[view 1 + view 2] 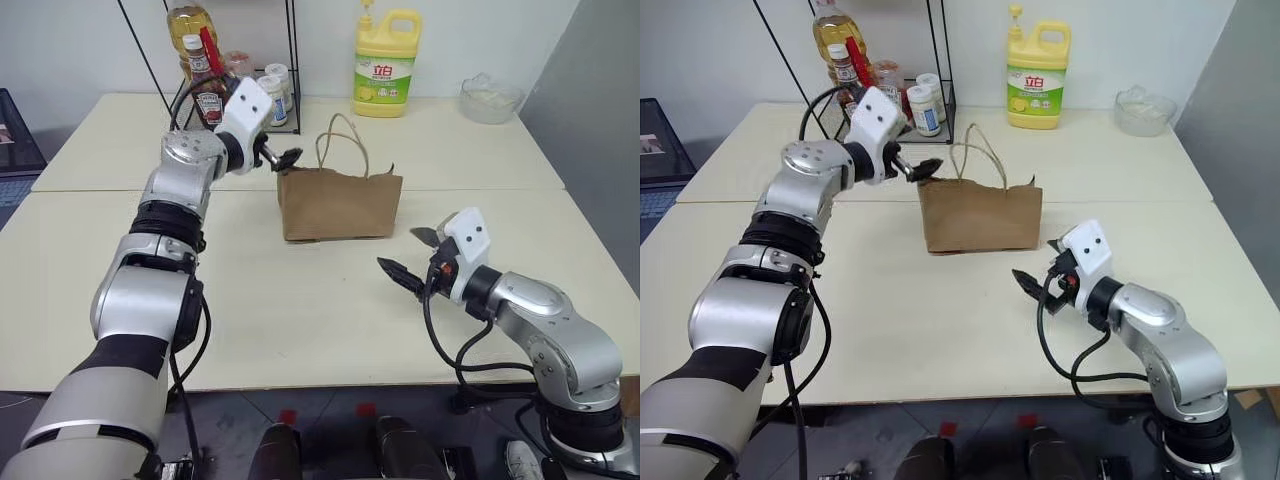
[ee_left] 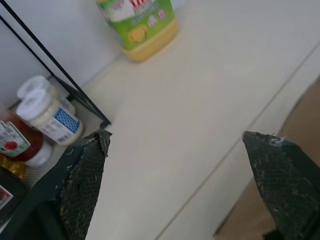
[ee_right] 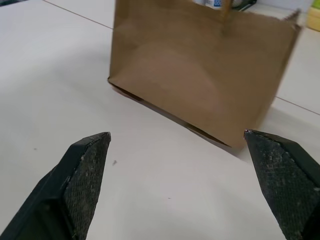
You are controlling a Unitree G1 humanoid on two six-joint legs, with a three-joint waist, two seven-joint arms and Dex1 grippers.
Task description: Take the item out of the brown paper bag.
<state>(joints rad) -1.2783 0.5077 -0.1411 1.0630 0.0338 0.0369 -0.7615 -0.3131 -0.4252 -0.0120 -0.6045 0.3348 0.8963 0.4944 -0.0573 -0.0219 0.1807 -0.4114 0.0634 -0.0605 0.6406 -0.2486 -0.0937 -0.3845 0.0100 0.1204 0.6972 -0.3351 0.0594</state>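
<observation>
From my seat I see a pale cream table [image 1: 300,320] made of two tops pushed together, a seam running across it just behind the brown paper bag [image 1: 340,205], with a white wall [image 1: 90,45] behind and dark floor under the near edge. At the far left something dark [image 1: 18,130] stands beside the table. A thin black wire rack [image 1: 290,60] stands at the back left, and on or beside it I make out a bottle of yellow oil [image 1: 190,30], a ketchup bottle [image 1: 208,95] and two white-capped jars [image 1: 272,95]. My left gripper [image 1: 288,158] hangs above the table at the bag's upper left corner, its fingers spread wide and nothing between them; I cannot tell whether it touches the paper. The bag stands upright near the middle of the table, its thin loop handles [image 1: 345,140] rising above a creased rim. The item I am after is the bag itself; the bag's walls hide whatever is inside. Behind the bag, against the wall, sits a yellow detergent jug [image 1: 387,65] with a green label. Further right at the back is a clear glass bowl [image 1: 490,98]. My right gripper [image 1: 412,253] hovers low over the table, to the right of the bag and nearer to me, clearly apart from it, its fingers spread wide and empty, pointing at the bag's side. A grey wall [image 1: 590,120] closes the scene on the right.
</observation>
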